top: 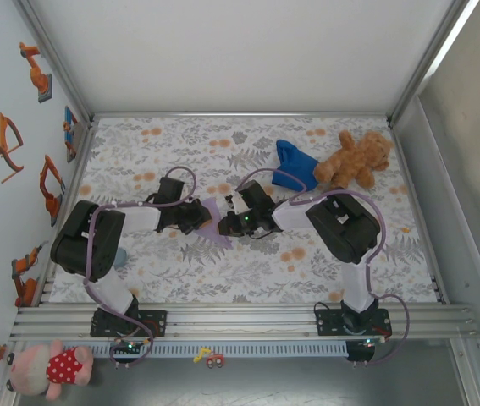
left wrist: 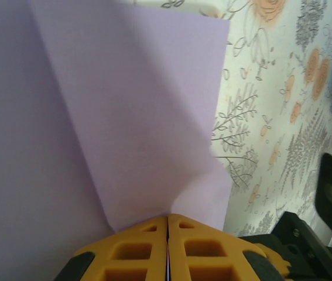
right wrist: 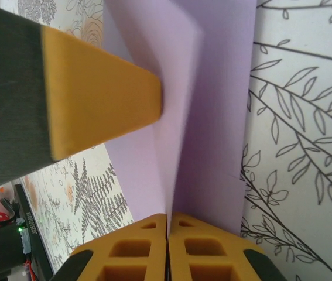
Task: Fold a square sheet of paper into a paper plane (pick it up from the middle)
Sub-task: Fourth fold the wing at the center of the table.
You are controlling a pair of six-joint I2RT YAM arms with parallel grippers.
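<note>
The lavender sheet of paper is folded into angled flaps with a raised centre crease, and both grippers hold it above the flowered table mid-way between the arms. My left gripper comes in from the left. In the left wrist view its orange jaws are shut on the paper's lower edge. My right gripper comes in from the right. In the right wrist view it is shut on the crease of the paper. An orange finger of the left gripper crosses the upper left there.
A deep blue cloth and a brown teddy bear lie at the back right of the table. A pink plush toy and a tiny toy car sit below the front rail. White walls close in the table's sides and back.
</note>
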